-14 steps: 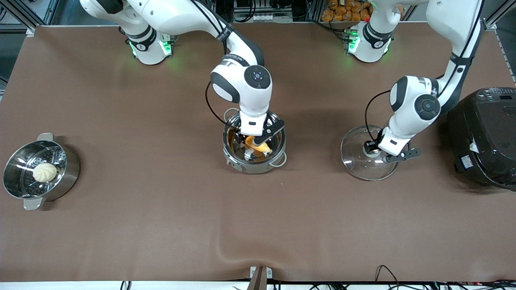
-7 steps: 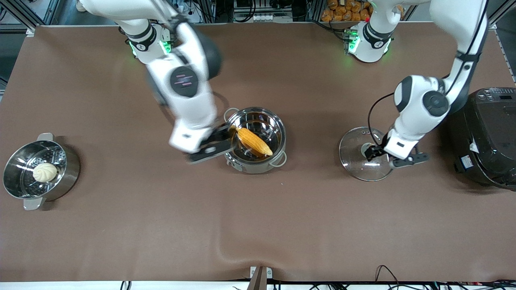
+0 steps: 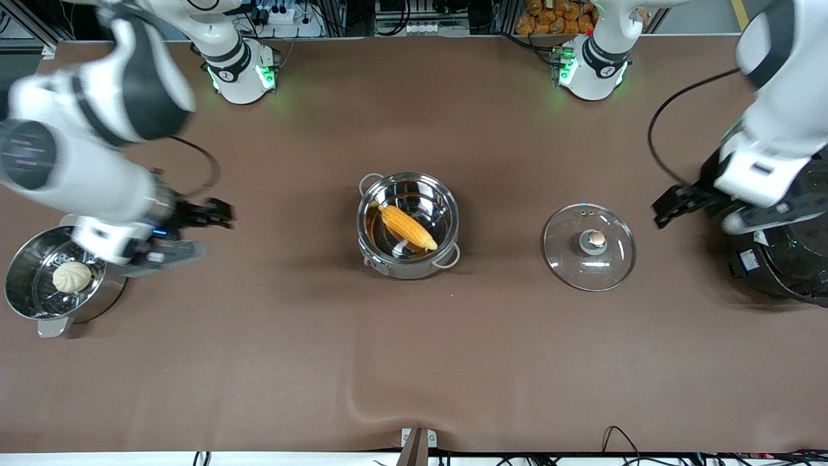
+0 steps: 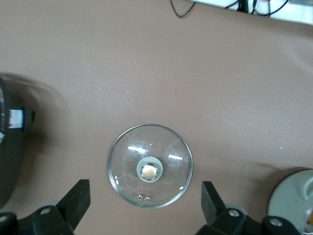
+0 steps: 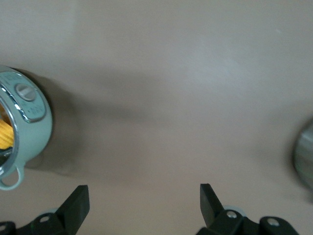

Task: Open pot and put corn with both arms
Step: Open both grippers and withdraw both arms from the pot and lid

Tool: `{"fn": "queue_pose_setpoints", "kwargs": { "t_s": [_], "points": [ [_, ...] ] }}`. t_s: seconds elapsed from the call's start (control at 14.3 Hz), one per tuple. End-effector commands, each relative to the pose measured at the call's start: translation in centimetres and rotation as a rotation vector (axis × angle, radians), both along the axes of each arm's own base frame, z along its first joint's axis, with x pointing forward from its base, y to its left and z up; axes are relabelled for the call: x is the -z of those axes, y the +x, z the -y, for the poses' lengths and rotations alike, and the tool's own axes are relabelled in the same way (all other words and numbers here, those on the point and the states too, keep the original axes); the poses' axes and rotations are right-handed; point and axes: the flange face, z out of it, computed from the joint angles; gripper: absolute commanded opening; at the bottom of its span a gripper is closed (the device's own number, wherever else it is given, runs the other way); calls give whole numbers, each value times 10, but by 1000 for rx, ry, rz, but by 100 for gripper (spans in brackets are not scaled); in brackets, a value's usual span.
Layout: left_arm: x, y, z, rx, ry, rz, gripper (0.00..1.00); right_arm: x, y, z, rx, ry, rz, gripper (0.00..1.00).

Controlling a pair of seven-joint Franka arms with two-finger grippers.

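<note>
Where the brown table (image 3: 414, 362) lies bare between the vessels: wide open surface nearer the front camera, and open strips on either side of the pot (image 3: 408, 224), which stands mid-table with its lid off. Inside it, the corn (image 3: 407, 226), lying on a slant, tip against the rim at one end. Glass lid (image 3: 589, 246) flat on the table toward the left arm's end, knob up, well apart from the pot and apart from both grippers. Black cooker (image 3: 786, 259) at the table edge at that same end, partly cut off by the frame. Steamer pot (image 3: 58, 275) at the right arm's end, a white bun (image 3: 72, 276) on its perforated insert.

Left gripper (image 3: 692, 210) raised over the table between lid and cooker, fingers spread and empty; wrist partly overlapping the cooker in the front view. In the left wrist view, the lid (image 4: 150, 165) centred between the spread fingertips (image 4: 78, 196) but far below them. Right gripper (image 3: 184, 233) raised beside the steamer pot, released, fingers parted, holding nothing; arm blurred by motion. In the right wrist view, only a slice of the pot (image 5: 24, 132) at the frame edge with a sliver of yellow corn (image 5: 5, 134), and a blurred grey rim of another vessel, too smeared to identify with certainty.
</note>
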Motion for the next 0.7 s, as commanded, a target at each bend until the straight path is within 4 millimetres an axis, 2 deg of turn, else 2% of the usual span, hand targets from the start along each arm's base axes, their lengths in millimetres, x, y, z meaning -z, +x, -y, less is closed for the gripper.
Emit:
{"fn": "queue_pose_setpoints", "kwargs": {
  "t_s": [0.0, 0.14, 0.21, 0.28, 0.42, 0.63],
  "points": [
    [-36, 0, 2, 16, 29, -42, 100, -45, -25, 69, 120, 5, 34, 100],
    [-51, -6, -1, 12, 31, -64, 100, -65, -49, 124, 219, -7, 61, 100],
    [-52, -7, -2, 14, 31, -67, 100, -70, -58, 143, 255, -7, 64, 100],
    [-52, -9, -5, 25, 32, -80, 100, -78, -65, 154, 278, -6, 68, 100],
    [-56, -13, -15, 71, 28, -94, 100, -81, -75, 162, 315, 3, 26, 100],
    [-50, -19, -12, 157, 18, -150, 100, -88, -77, 158, 348, 10, 33, 100]
  ]
}}
